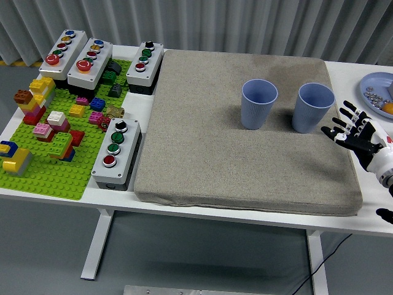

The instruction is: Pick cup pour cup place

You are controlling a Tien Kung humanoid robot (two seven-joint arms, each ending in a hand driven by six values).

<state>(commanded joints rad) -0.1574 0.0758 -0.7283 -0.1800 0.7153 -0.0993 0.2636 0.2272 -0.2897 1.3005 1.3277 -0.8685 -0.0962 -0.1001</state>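
Your right hand point(351, 131) comes in from the right edge and hovers over the right border of the grey mat point(245, 129). Its fingers point(341, 121) are spread and released, holding nothing. The fingertips point toward the right cup point(312, 107) and sit just beside it, lower right of its base, without touching. Your left hand is out of view.

Two blue cups stand upright on the mat's far right part, mouths open upward. The left cup point(258, 104) is near the right cup, with a clear gap between them. What either cup contains cannot be told from this view.

To the right of the mat, at the frame's edge, a blue plate point(376, 85) rests on the white table point(368, 203). It holds small grey pieces point(371, 92) and an orange item point(389, 108), partly cut off.

On the table's left, a green baseplate point(52, 169) carries assorted coloured bricks point(43, 110). Four grey button boxes are present: two side by side at the far left corner point(77, 58), one against the mat's far left edge point(145, 64), and one beside the mat's near left edge point(116, 152).
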